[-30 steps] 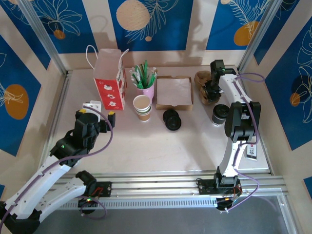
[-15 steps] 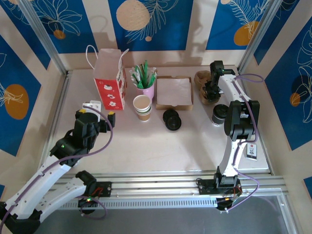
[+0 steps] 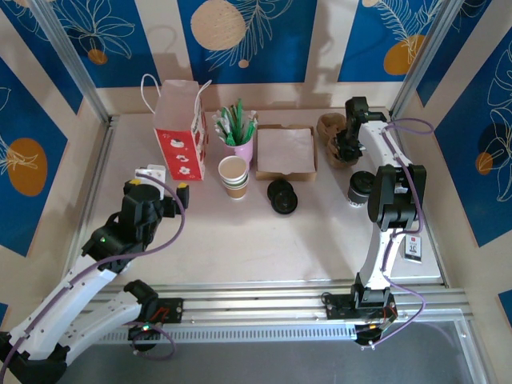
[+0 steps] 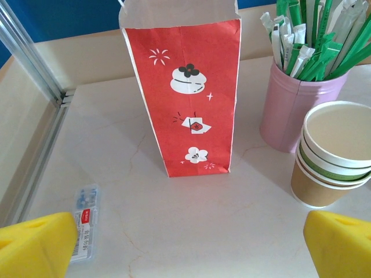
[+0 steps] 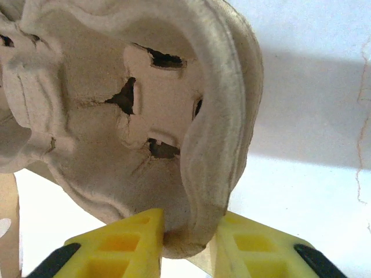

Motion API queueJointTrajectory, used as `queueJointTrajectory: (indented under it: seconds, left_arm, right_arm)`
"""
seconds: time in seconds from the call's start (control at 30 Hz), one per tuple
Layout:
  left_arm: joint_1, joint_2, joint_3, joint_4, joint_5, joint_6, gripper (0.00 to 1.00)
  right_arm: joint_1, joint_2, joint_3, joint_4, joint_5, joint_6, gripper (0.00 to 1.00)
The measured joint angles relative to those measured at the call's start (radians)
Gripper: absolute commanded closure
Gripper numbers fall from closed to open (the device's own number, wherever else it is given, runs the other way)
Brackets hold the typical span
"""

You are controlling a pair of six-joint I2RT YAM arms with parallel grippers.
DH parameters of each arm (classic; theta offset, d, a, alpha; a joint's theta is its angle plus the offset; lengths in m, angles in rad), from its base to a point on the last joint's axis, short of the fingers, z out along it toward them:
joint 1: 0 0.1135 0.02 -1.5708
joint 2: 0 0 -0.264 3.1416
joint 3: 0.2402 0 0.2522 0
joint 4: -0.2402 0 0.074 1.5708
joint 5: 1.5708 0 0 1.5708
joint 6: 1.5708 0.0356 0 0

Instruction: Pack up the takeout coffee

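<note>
pulp cup carrier (image 5: 174, 116) back right, red bag (image 4: 185, 98) upright

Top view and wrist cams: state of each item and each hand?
left hand: open, empty
right hand: closing on cup carrier, around its rim
paper bag: upright, top open
paper cups: stacked upright, no lid, top cup empty
pink holder: upright, full of stirrers
black lids: lying apart from the cups
</note>
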Motion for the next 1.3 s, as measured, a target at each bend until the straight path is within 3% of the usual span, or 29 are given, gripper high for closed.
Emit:
queueJointTrajectory:
  seconds: [0.83,1.3]
  left_arm:
    - [0.008,0.006,0.0,0.007,0.008,0.0,0.0]
    - [0.008,0.006,0.0,0.008,0.008,0.0,0.0]
  right_arm:
    - [0.004,-0.045,0.189,-0.057,0.031,-0.02,1.0]
    - [0.016,-0.137,0.273,-0.074,0.025,-0.057,1.0]
